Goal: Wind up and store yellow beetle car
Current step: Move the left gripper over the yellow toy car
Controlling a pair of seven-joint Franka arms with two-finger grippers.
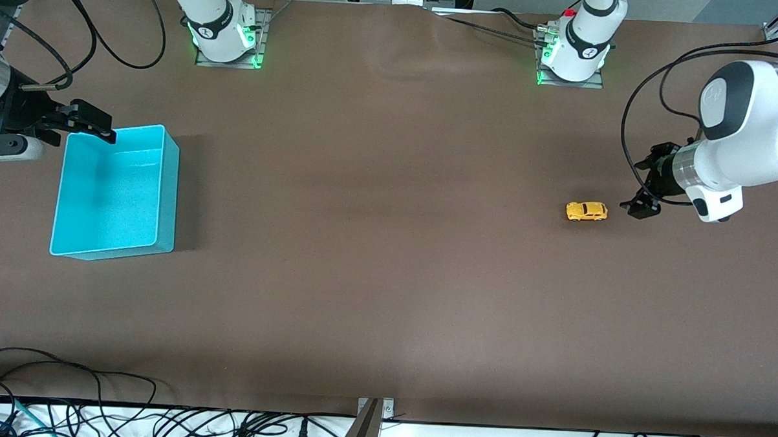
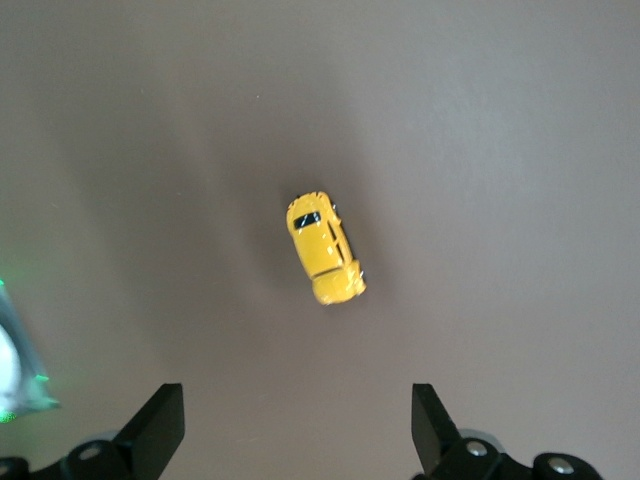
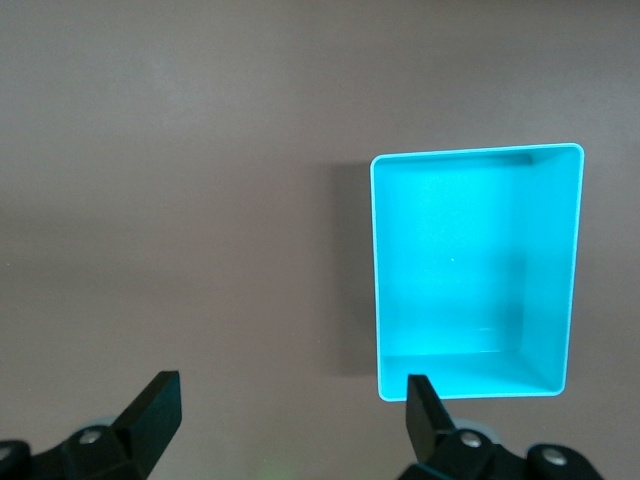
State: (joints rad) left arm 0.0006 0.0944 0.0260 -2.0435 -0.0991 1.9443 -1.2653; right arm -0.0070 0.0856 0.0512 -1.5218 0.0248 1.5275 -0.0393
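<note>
brown table (image 1: 388, 244): both hands open, empty.

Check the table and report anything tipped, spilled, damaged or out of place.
Nothing stands out. The yellow beetle car sits upright on its wheels on the bare table, near the open left gripper. The cyan bin stands upright and empty, with the open right gripper over its corner.

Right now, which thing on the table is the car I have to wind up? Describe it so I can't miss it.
Look at the left arm's end of the brown table, away from the cyan bin. Beside the open left gripper sits the yellow beetle car, alone on the bare surface. It is tiny, rounded, bright yellow with dark windows.
</note>
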